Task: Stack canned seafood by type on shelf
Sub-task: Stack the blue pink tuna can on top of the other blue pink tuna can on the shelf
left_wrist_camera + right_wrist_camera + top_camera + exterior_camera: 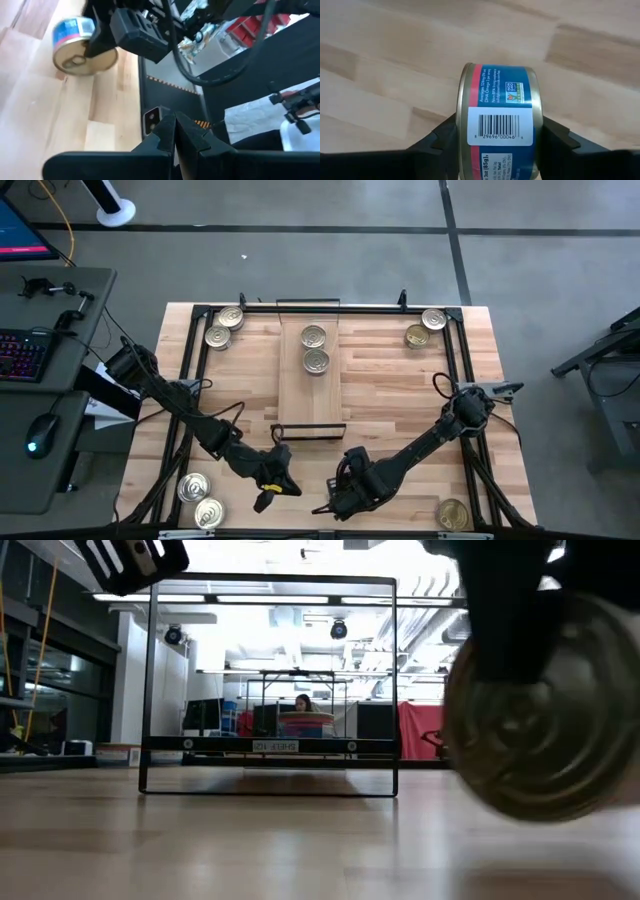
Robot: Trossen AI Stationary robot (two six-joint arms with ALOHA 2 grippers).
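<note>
My right gripper (340, 500) hangs over the table's near edge, pointing down, shut on a blue-labelled tin of canned seafood (497, 115). The same tin (540, 710) shows large in the low view. My left gripper (275, 480) waits just to its left, shut and empty (175, 135). The shelf (315, 395), a narrow light board with black end frames, lies at the table's middle. Two tins (314, 337) (317, 361) rest flat on its far half. My right gripper pinches the tin between its two fingers (445, 137), one on each flat end. One finger lies across the gold lid (80, 60). The fingers come from above, pointing down. The tin stands on edge, its barcode side (500, 125) toward the wrist, lifted clear of the table.
Loose tins lie flat in pairs at the far left (225, 327), far right (425, 327) and near left (200, 500). A single tin (453, 514) lies at the near right. The shelf's near black frame (270, 685) stands upright just beyond the grippers.
</note>
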